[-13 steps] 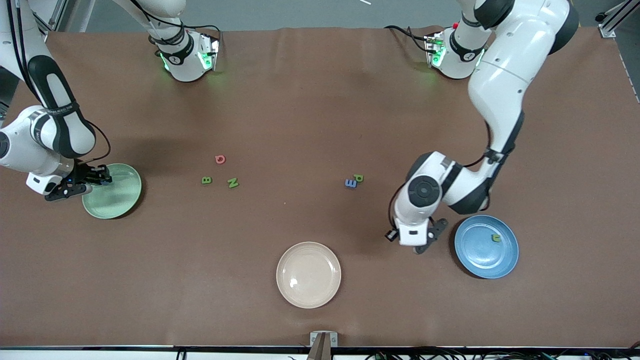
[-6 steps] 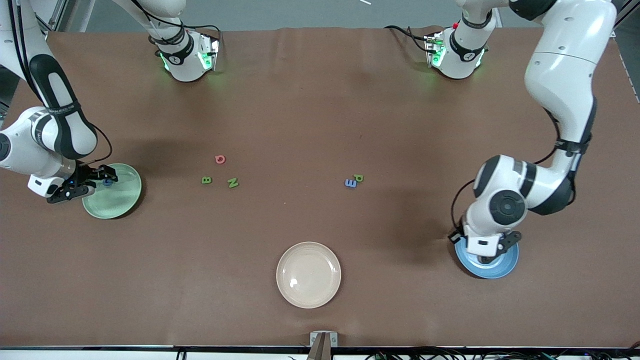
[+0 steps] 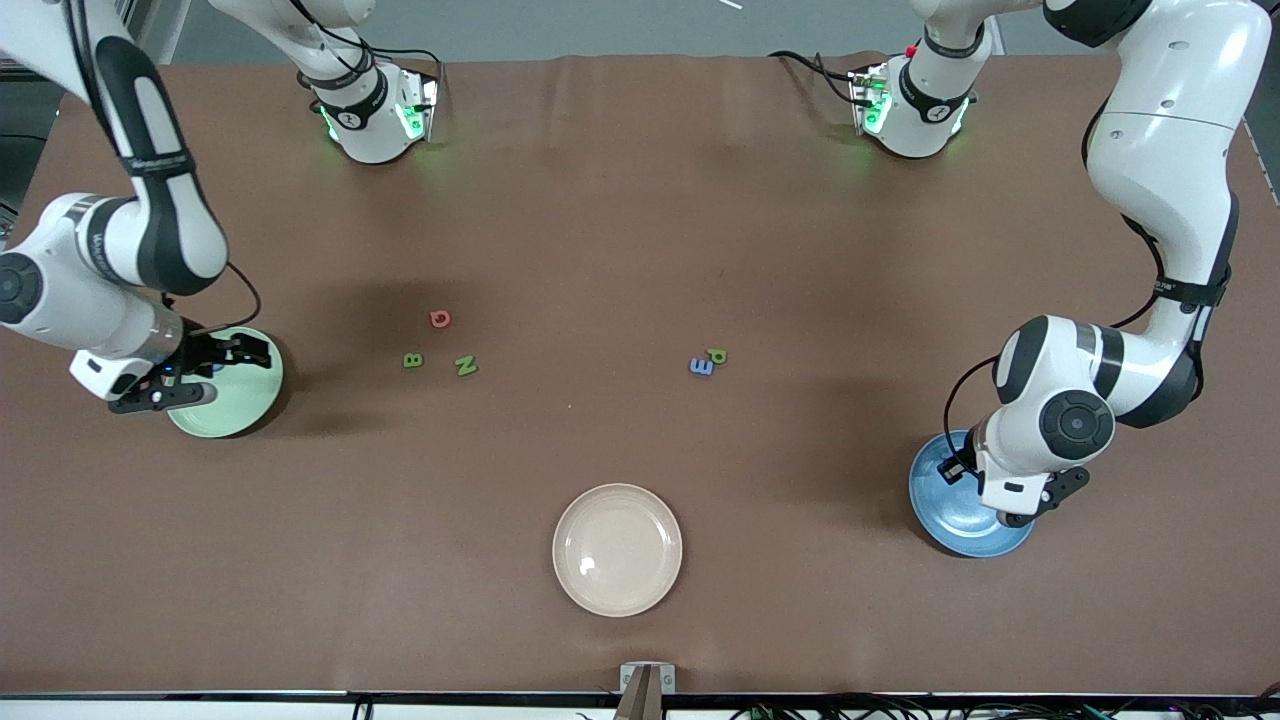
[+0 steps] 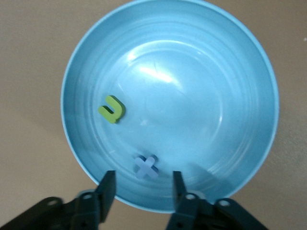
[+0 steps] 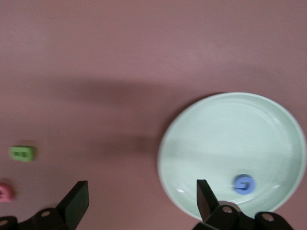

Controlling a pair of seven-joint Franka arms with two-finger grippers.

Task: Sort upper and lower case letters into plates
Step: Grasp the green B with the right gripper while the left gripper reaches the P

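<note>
1. The cream plate (image 3: 617, 590) sits at 6 o'clock on the tabletop and takes no part in the sort.
2. At 4 o'clock, the left end effector (image 4: 143, 176) hovers over the blue plate (image 3: 950, 535), half open and holding nothing. The blue x (image 4: 145, 166) lies free just ahead of it. The green u (image 4: 111, 109) lies flat nearby. As a cross, the x has no long axis.
3. At 9 o'clock, the right end effector (image 5: 141, 186) hangs over the rim of the mint plate (image 5: 230, 124), spread wide and empty. A blue letter (image 5: 244, 184) rests inside the plate.
4. Both drops look done, so the next step is fetching.
5. The blue E (image 3: 702, 367) and green p (image 3: 717, 355) lie side by side near the centre. The E's long axis runs roughly 9-to-3.
6. The green B (image 3: 413, 360), the tilted green N (image 3: 466, 366) and the red letter (image 3: 440, 319) wait toward 9 o'clock of the centre. Each needs a narrow, square pinch.
</note>
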